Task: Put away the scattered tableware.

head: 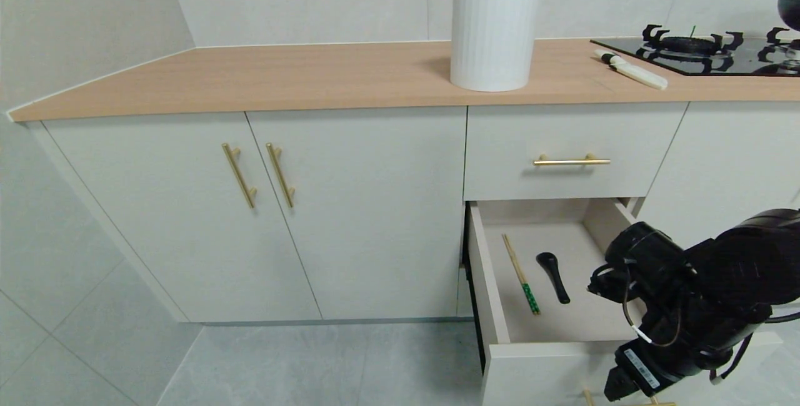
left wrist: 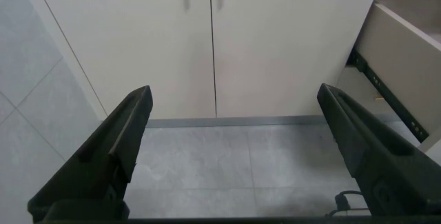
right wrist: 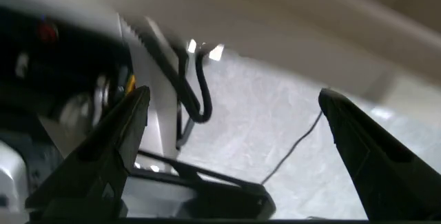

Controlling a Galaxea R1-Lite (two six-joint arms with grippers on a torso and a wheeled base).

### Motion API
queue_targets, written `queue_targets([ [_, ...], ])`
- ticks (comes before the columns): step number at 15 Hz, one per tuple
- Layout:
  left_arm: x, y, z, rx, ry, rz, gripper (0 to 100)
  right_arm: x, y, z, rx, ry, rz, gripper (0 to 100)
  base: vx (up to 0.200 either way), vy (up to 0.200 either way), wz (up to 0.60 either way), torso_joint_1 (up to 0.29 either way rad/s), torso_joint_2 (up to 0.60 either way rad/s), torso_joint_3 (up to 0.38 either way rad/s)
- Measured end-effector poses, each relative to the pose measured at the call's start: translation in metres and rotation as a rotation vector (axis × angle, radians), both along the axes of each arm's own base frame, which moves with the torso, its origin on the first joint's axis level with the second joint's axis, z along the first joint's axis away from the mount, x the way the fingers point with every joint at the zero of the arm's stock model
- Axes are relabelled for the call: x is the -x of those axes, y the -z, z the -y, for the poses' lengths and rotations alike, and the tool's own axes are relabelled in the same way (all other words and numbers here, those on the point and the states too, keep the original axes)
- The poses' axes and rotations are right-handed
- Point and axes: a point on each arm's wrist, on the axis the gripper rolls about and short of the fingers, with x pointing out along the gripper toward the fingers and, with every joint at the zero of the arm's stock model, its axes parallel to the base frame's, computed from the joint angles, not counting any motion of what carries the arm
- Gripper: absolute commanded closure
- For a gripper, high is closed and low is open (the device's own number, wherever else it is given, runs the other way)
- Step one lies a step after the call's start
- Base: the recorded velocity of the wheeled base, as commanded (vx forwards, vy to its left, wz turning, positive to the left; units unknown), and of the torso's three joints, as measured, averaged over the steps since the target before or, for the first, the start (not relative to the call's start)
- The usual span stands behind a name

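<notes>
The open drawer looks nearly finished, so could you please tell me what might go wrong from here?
1. The right gripper hangs open, low at the front of the drawer. A careless push might knock the drawer and jolt the chopsticks and black spoon lying inside.
2. A white utensil lies on the countertop by the hob. Shutting the drawer now would probably leave it out.

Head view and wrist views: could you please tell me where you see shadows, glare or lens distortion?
Head view: even light; the vase casts a faint shadow leftward on the counter, the hob glass gleams, and cabinet lines slant outward, as from a wide lens. Left wrist view: flat light, the open tool dark against pale floor. Right wrist view: two bright glints by a cable.
</notes>
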Motion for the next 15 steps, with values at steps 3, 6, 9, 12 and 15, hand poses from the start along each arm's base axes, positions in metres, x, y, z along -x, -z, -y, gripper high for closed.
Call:
queue_targets([
  [3,0.0,0.0,0.0,0.0,0.0,0.0,0,-0.012,-0.003,-0.003,-0.023,0.067,0.028,0,0.0,0.0,0.0,0.0,0.0,0.0],
  [6,0.0,0.0,0.0,0.0,0.0,0.0,0,-0.019,-0.007,-0.004,-0.037,0.099,0.053,0,0.0,0.0,0.0,0.0,0.0,0.0],
  [9,0.0,0.0,0.0,0.0,-0.001,0.0,0,-0.032,-0.013,-0.003,-0.053,0.12,0.086,0,0.0,0.0,0.0,0.0,0.0,0.0],
  [12,0.0,0.0,0.0,0.0,0.0,0.0,0,-0.044,-0.013,-0.005,-0.054,0.131,0.112,0,0.0,0.0,0.0,0.0,0.0,0.0],
  [15,0.0,0.0,0.0,0.0,0.0,0.0,0,-0.055,-0.007,-0.009,-0.06,0.141,0.149,0,0.0,0.0,0.0,0.0,0.0,0.0],
])
